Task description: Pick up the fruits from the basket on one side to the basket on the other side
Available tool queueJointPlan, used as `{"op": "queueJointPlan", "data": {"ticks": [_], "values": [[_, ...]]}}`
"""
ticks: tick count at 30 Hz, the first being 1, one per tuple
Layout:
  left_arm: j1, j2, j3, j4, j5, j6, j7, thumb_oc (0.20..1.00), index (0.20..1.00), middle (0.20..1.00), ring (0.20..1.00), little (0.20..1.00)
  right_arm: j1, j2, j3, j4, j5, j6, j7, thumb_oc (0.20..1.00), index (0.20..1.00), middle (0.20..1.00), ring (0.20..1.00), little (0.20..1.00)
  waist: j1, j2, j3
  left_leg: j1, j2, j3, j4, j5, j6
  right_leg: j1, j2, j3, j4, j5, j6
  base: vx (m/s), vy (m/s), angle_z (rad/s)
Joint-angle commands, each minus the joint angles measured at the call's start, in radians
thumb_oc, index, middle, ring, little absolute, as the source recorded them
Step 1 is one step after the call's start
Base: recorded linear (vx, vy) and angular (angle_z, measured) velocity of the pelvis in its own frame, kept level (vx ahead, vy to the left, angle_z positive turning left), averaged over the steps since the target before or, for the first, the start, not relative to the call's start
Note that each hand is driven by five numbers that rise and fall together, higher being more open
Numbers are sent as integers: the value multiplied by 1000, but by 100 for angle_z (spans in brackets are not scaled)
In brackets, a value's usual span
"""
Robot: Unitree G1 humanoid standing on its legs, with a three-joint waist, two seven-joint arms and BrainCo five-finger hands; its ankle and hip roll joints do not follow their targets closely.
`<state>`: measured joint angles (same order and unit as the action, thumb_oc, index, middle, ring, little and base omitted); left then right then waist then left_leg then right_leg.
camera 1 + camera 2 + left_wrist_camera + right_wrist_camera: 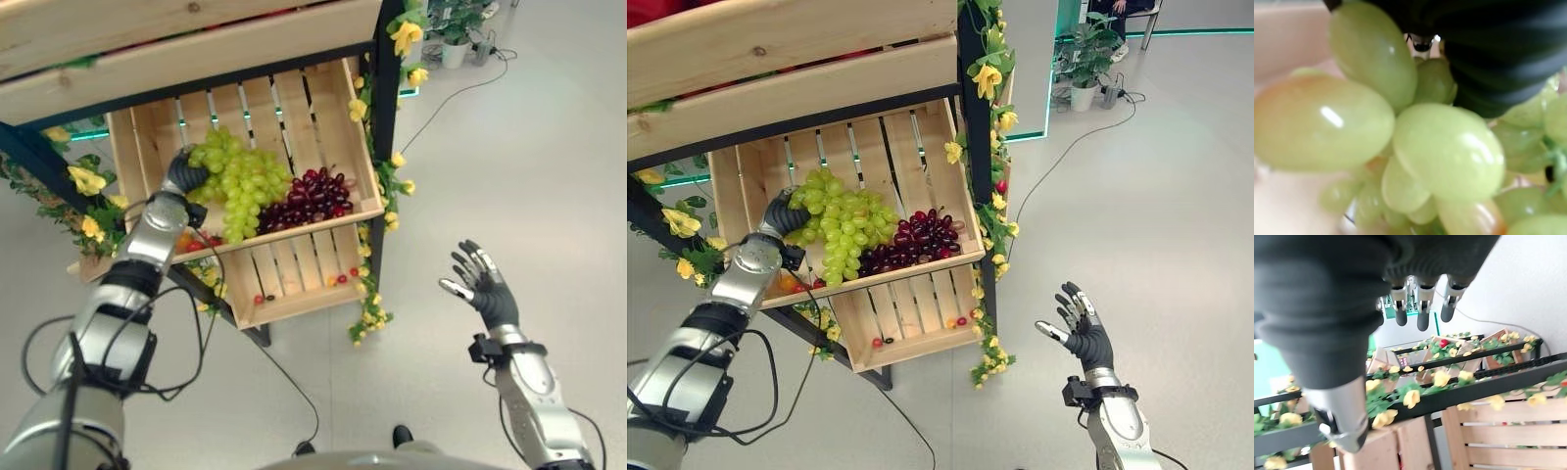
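1. While the left hand (184, 174) is buried at the upper edge of the green grape bunch (238, 183), its fingers are hidden among the grapes — I cannot tell whether they have closed on anything.
2. Left wrist view: green grapes press right up against the hand's dark cover.
3. Green bunch lies in the wooden crate (325, 106) on the stand's middle shelf, touching the dark red grape bunch (312, 199) just beside it on the robot's right.
4. Right hand (482, 283) hangs well apart from the stand, over the floor, fingers straight and spread, holding nothing.
5. Lower crate (290, 281) sits beneath on the next shelf — a few small red fruits (342, 278) are scattered on its slats. Which crate counts as the destination I cannot tell.
6. Yellow flower garland (377, 157) runs down the dark post of the stand; it is close to any path out of the crate on that side.
7. Progress, as a judgement: late, probably just before release. Both grape bunches sit in the same crate; the green bunch is the one being addressed, and the carry is probably done, with only letting go and withdrawing left to do.
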<state>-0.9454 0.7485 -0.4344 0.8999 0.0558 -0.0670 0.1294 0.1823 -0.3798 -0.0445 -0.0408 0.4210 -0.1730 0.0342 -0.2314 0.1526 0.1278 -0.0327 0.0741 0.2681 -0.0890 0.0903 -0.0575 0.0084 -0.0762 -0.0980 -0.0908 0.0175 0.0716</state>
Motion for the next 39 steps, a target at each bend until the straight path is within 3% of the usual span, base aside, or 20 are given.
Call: {"op": "queueJointPlan", "data": {"ticks": [1,5,8,11,15,16,32,36,39], "values": [[-163,64,-11,69,210,14,-10,200,200,200,200,200,-28,-19,-43,-100,6,-61,20,1000,1000,1000,1000,1000,-10,-35,37,87,16,1,2,-61,-49,-50,-73,-42,3,26,133,-10,-1,-12],[-173,120,-92,28,382,10,-38,200,200,200,200,200,-2,-27,-57,-112,12,-69,37,1000,1000,1000,1000,1000,-6,-35,45,87,18,8,2,-63,-50,-52,-73,-38,3,24,136,-1,-1,-2],[-179,129,-127,10,431,4,-33,200,200,200,200,200,1,-33,-58,-115,13,-78,39,1000,1000,1000,1000,1000,-5,-36,46,88,20,7,2,-63,-50,-49,-74,-42,3,23,136,0,0,0],[-208,172,-230,-49,576,-1,-45,200,200,200,200,200,8,-45,-59,-123,17,-87,44,1000,1000,1000,1000,1000,-2,-32,47,89,21,2,2,-64,-51,-42,-75,-52,3,17,138,0,0,0],[-214,198,-257,-111,622,-11,-25,200,200,200,200,200,11,-49,-55,-122,19,-92,47,1000,1000,1000,1000,1000,6,-33,43,91,21,-4,2,-67,-51,-32,-75,-63,3,12,139,4,-5,1],[-217,202,-272,-139,655,-12,-13,1000,1000,1000,1000,1000,12,-55,-54,-123,14,-93,48,1000,1000,1000,1000,1000,9,-34,40,95,21,-9,2,-69,-50,-24,-75,-68,3,9,139,8,-14,4],[-209,233,-263,-269,674,-14,1,1000,1000,1000,1000,1000,18,-47,-56,-116,11,-85,45,1000,1000,1000,1000,1000,32,-45,10,116,18,-31,2,-83,-46,17,-76,-109,3,-6,136,8,-4,5],[-180,229,-221,-308,675,-7,14,1000,1000,1000,1000,1000,23,-43,-56,-114,5,-83,43,1000,1000,1000,1000,1000,37,-51,4,120,19,-32,2,-85,-46,24,-74,-114,3,-8,135,1,-7,1],[-103,209,-67,-437,617,-5,100,1000,1000,1000,1000,1000,31,-32,-57,-110,-5,-76,40,1000,1000,1000,1000,1000,51,-69,-6,123,24,-37,2,-85,-48,32,-70,-122,3,-15,128,-1,-22,2]]}}
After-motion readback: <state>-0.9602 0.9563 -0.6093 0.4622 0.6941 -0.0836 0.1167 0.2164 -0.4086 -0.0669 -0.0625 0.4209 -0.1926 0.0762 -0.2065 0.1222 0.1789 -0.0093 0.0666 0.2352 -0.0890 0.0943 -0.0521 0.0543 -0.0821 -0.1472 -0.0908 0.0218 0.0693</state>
